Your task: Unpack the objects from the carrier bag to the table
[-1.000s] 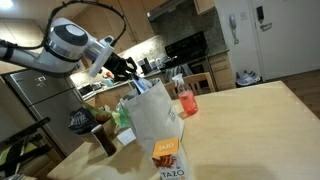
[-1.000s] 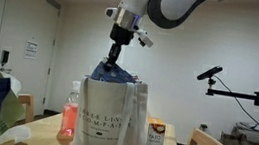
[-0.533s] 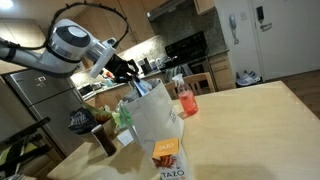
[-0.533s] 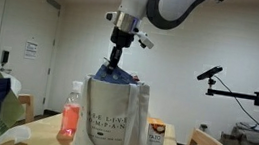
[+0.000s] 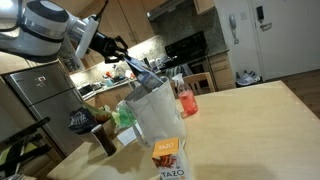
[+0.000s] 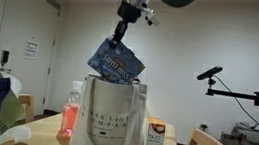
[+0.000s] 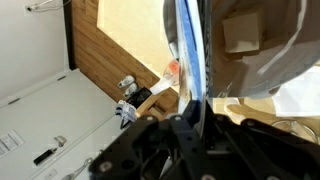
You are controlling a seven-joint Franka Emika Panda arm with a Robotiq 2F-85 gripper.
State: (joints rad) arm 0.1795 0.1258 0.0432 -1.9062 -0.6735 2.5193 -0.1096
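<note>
Left of the bag (image 6: 112,116), just beside it: bottle (image 6: 69,115) of red liquid, upright on the table (image 5: 250,115). Also left of the bag, in an exterior view: green packet (image 5: 123,115), low against its side. Straight above the bag's mouth: blue-and-white box (image 6: 117,61), tilted, lower edge about level with the rim; touching it or not, impossible to say. Pinched at its upper corner by the gripper (image 6: 120,38), jaws drawn nearly together on the thin card, pointing down. Right of the bag, close by: orange carton (image 6: 156,141), upright on the table.
</note>
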